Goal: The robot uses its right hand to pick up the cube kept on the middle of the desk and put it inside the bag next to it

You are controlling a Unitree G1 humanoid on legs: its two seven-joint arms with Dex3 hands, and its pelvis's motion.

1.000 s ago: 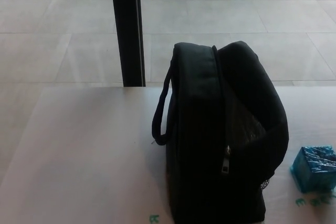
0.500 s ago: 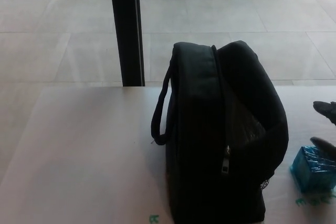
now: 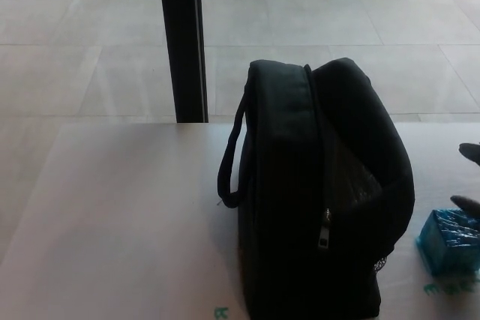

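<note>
The blue cube [image 3: 450, 241] is seen on the bench [image 3: 112, 215], just beside the black bag [image 3: 315, 200]. The right hand [image 3: 469, 177] is at the reach step, fingers apart and empty; a closing grasp is needed next.

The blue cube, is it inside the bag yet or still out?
Still out. The blue cube sits on the desk to the right of the black bag; the right hand shows only at the picture's edge.
</note>
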